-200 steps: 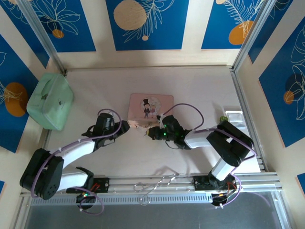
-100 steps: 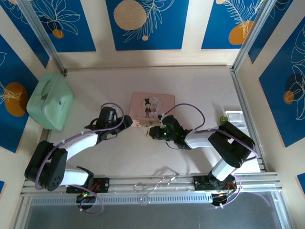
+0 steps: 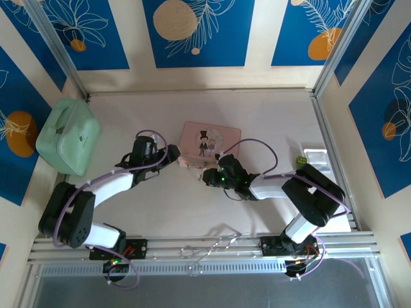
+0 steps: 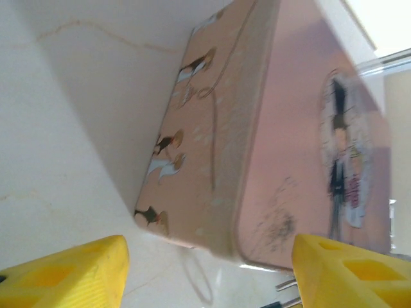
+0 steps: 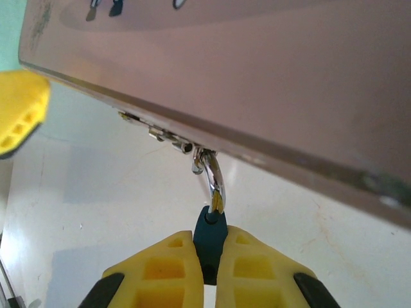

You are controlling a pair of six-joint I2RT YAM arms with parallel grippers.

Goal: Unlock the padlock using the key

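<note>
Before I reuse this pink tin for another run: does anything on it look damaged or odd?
Yes: the pink tin has dark scuff marks on its lid near one rounded corner.

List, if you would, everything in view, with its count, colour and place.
tin box: one, pink, middle of the table
padlock: one, teal with silvery shackle, hooked at the tin box's edge
case: one, mint green, left edge
tray: one, white, right edge
small object: one, green, beside the tray
wall panels: several, blue, around the table
left gripper: one, yellow, open, by the tin box
right gripper: one, yellow, shut on the padlock
</note>
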